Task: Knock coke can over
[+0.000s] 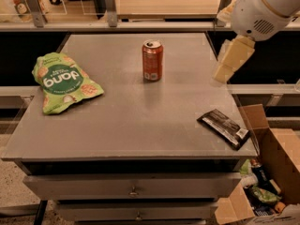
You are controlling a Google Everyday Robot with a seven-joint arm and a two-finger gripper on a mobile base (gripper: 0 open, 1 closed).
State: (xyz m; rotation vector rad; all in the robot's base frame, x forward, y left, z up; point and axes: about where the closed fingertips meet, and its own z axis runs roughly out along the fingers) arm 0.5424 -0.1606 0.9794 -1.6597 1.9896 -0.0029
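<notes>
The coke can (153,60) is red-orange with a silver top and stands upright on the far middle of the grey table (136,121). My gripper (228,63) hangs from the white arm at the upper right, over the table's right edge. It is to the right of the can and well apart from it, touching nothing.
A green snack bag (63,82) lies on the left of the table. A dark wrapped bar (224,127) lies near the front right corner. An open cardboard box (265,172) with items stands on the floor at the right. A shelf rail runs behind the table.
</notes>
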